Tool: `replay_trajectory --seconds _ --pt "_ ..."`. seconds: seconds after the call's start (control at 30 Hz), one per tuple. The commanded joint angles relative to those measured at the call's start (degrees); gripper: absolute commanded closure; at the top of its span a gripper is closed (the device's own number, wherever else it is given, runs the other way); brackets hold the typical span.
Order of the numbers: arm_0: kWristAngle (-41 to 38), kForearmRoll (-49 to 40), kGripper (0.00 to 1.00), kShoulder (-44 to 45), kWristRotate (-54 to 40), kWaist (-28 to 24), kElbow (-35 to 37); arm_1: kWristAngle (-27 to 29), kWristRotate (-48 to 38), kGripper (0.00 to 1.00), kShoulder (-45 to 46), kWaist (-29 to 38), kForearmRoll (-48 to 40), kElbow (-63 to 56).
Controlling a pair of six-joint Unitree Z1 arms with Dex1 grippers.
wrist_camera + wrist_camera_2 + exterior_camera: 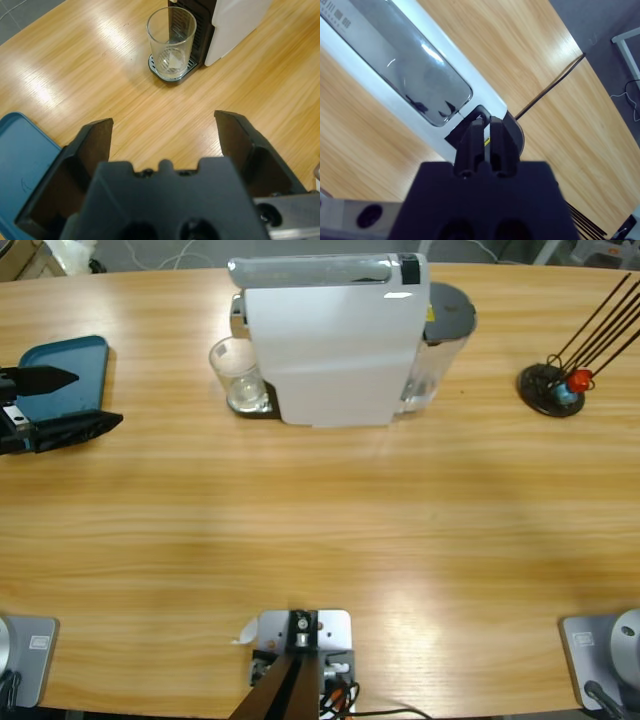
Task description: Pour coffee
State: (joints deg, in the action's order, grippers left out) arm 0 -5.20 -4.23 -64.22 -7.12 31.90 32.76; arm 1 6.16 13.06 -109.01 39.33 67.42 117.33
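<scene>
A white coffee machine (330, 350) stands at the table's far middle. An empty clear glass (238, 375) sits on the drip tray at its left side. In the left wrist view the glass (171, 42) is ahead and well beyond my left gripper (164, 122), which is open and holds nothing. In the high view the left gripper (97, 398) hovers at the table's left edge. My right gripper (485, 122) is shut on nothing, just above the top of the coffee machine (395, 70) near its silver lid. It does not show in the high view.
A blue tray (70, 360) lies under and behind the left gripper. A black stand with thin sticks (552, 390) sits at the far right. The machine's grey-lidded water tank (445, 320) is on its right side. Bare wood stretches across the near half.
</scene>
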Motion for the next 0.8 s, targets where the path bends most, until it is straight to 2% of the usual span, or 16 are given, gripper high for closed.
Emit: replay_trajectory --seconds 0.03,0.8 --pt "0.37 -0.68 0.115 -1.51 0.0 -0.43 -0.24 0.96 0.56 1.0 -4.16 1.01 0.79 -0.35" --pt "0.37 -0.87 0.115 -1.44 0.0 -0.43 -0.24 1.81 1.0 1.0 -4.19 1.01 0.44 -2.02"
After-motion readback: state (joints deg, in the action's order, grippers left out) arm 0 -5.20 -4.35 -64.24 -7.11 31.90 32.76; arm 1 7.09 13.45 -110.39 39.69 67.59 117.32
